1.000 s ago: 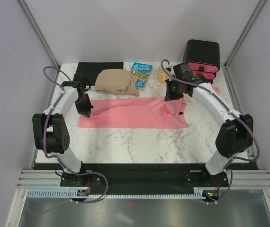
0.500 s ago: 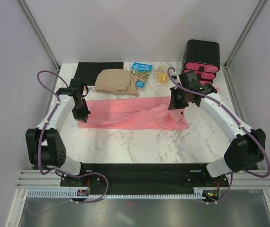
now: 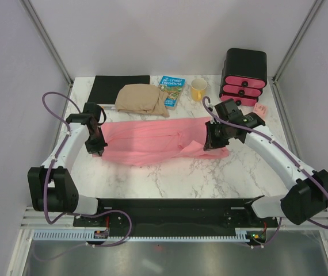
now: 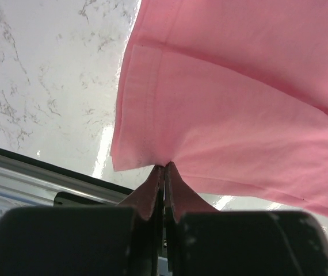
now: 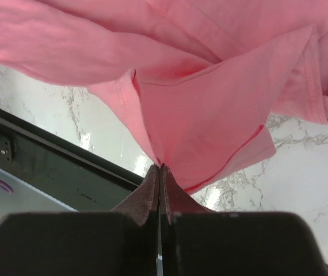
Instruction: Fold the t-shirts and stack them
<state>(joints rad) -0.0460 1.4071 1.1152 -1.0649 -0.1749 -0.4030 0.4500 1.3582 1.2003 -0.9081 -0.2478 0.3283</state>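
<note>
Across mid marble table [image 3: 170, 172], near its far half: salmon-pink t-shirt [image 3: 152, 144], stretched left to right, rumpled, partly raised off the surface. At its left end, left gripper [image 4: 164, 168] clenched on the hem; at its right end, right gripper [image 5: 160, 167] clamped tight on a cloth fold.

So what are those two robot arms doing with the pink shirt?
They are working on folding it. The left fingers are pinched shut on one end of the pink t-shirt, and the right fingers are pinched shut on the other end. Both gripped ends are lifted off the marble table, with the cloth stretched between them. The fold is not yet done.
</note>
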